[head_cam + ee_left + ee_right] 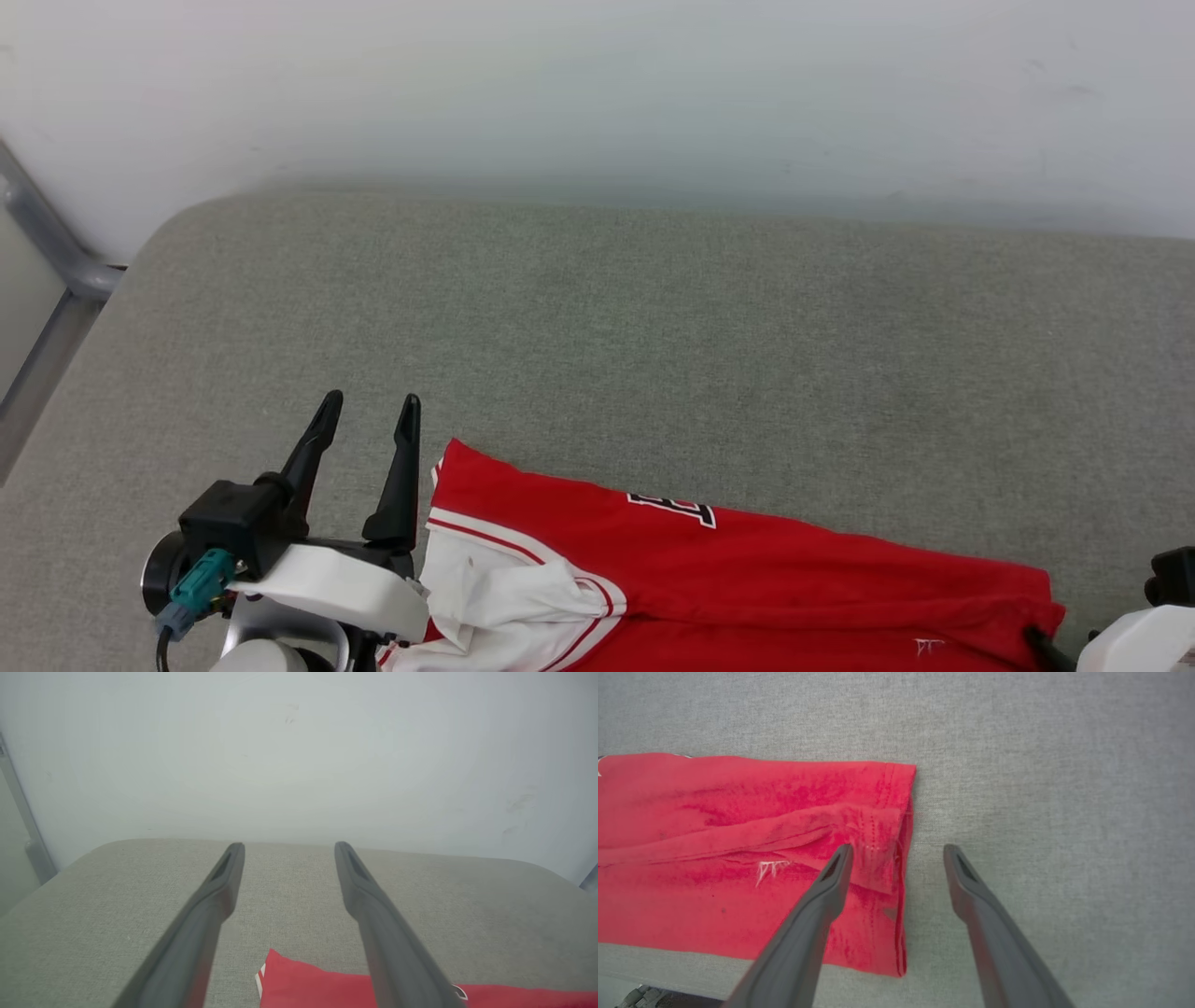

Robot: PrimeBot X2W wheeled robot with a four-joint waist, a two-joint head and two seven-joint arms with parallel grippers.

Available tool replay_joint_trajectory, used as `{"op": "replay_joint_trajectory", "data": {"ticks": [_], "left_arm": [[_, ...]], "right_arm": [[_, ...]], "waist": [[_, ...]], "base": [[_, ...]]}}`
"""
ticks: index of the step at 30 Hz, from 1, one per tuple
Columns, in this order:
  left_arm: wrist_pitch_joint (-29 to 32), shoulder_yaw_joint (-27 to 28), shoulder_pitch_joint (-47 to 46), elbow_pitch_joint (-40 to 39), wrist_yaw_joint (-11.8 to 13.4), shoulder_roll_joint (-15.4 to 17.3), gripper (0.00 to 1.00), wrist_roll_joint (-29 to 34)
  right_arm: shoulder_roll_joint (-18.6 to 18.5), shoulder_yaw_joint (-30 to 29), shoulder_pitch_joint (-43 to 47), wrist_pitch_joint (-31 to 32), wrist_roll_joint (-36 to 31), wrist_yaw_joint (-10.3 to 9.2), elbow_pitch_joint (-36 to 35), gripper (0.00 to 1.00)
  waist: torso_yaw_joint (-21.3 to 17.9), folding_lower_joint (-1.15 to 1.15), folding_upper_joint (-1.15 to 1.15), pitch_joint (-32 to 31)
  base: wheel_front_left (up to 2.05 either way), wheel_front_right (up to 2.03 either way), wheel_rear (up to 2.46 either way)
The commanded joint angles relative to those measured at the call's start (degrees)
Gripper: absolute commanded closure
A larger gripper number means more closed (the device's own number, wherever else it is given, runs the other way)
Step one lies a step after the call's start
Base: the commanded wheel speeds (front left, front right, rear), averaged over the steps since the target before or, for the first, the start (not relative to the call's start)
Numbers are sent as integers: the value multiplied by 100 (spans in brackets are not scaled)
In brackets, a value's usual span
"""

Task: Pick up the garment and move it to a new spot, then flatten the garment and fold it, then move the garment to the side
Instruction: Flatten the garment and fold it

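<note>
A red shirt (747, 579) with white sleeves is lying folded into a long band along the near edge of a grey padded surface (653, 327). The left gripper (372, 401) is hovering, fingers spread, beside its sleeve end. The right gripper (899, 848), also spread, is hanging over its hem end. The next fold probably calls for pinching every layer evenly at both ends.

Head camera looks forward and down from above the grey pad (597, 355) to the wall (597, 84). Left wrist camera sits low, facing that wall. Right wrist camera points down, close over the garment (738, 835). All three catch its red cloth.
</note>
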Motion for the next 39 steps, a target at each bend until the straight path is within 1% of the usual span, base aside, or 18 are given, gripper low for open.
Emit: {"op": "replay_joint_trajectory", "data": {"ticks": [1, 6, 12, 13, 14, 15, 16, 23, 28, 31, 36, 39], "left_arm": [[-25, 68, 76, -84, 22, -24, 0, 97], [-26, 172, 97, -174, -38, -92, 0, 273], [-26, 231, 115, -134, -101, -172, 0, 403], [-26, 240, 119, -129, -107, -185, 0, 404], [-27, 238, 134, -112, -121, -191, 0, 417], [-27, 246, 148, -97, -128, -197, 0, 439], [-27, 249, 165, -79, -131, -200, 0, 447], [-26, 267, 263, 52, -99, -170, 0, 465], [-18, 270, 354, 131, -73, -138, 0, 428], [1, 245, 394, 132, -63, -135, 0, 433], [19, 213, 431, 133, -50, -129, 0, 441], [22, 206, 427, 129, -48, -138, 0, 427]], "right_arm": [[-20, 36, -136, -48, 54, -5, 119, 0], [-5, 199, -317, -70, 179, -5, 572, 0], [-13, 443, -373, 177, 473, -4, 1149, 0], [-9, 481, -380, 221, 521, -4, 1219, 2], [-29, 516, -397, 241, 559, -3, 1272, 57], [-25, 527, -429, 227, 627, -3, 1311, 91], [-36, 545, -449, 223, 660, -3, 1344, 100], [-241, 611, -656, 43, 845, -5, 1209, 100], [-372, 450, -792, 87, 879, -5, 1016, 100], [-405, 152, -766, 181, 807, -6, 909, 100], [-367, -579, -648, 424, 660, -6, 734, 100], [-256, -972, -687, 613, 713, -5, 645, 100]], "waist": [[87, 0, -1, 116], [192, 0, -1, 322], [224, 0, -1, 444], [219, 0, -1, 448], [214, 0, -1, 449], [202, 0, -1, 437], [188, 0, -1, 419], [57, 0, -1, 246], [-94, 0, -1, 91], [-165, 0, -1, 28], [-238, 0, -1, -21], [-266, 0, -1, -23]], "base": [[0, 0, 0], [0, 0, 0], [0, 0, 0], [0, 0, 0], [0, 0, 0], [0, 0, 0], [0, 0, 0], [0, 0, 0], [0, 0, 0], [0, 0, 0], [0, 0, 0], [0, 0, 0]]}}
